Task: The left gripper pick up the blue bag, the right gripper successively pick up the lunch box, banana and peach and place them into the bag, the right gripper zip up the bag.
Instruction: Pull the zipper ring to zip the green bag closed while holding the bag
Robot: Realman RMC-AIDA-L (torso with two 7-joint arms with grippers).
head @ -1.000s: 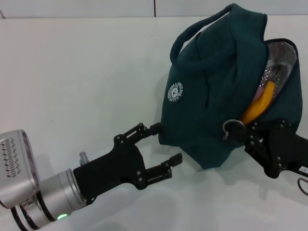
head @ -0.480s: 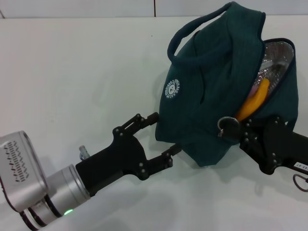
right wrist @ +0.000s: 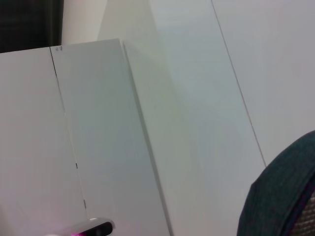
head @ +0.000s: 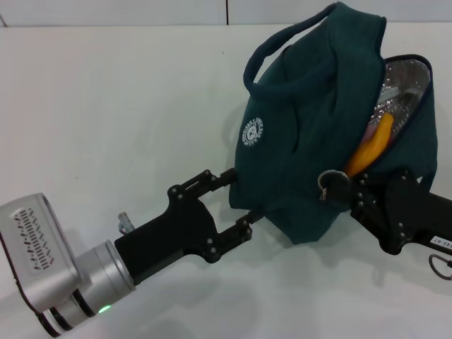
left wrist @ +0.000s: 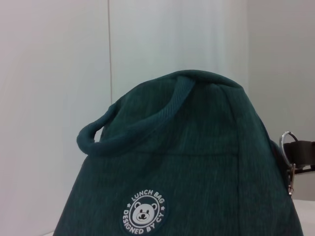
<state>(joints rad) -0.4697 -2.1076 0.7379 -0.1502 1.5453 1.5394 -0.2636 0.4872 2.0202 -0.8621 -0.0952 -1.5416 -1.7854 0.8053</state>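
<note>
Left gripper (head: pixel 239 200) sits wide open against the blue bag (head: pixel 311 141). Right gripper (head: pixel 344 192) pinches the zipper ring (head: pixel 328 179); banana (head: pixel 370 147) peeks out.

Bright, even light from above; soft shadows, no strong glare.
The white worktop (head: pixel 106 106) is evenly lit, and the dark teal-blue fabric bag (head: pixel 311 141) throws a pale shadow beside it. Its silver foil lining (head: pixel 402 88) shines slightly. The right wrist view looks soft.

I seem to be in a bare test lab: a plain white worktop (head: pixel 106 106) under me, seamed white wall panels (right wrist: pixel 98 123) behind, nothing homely.
</note>
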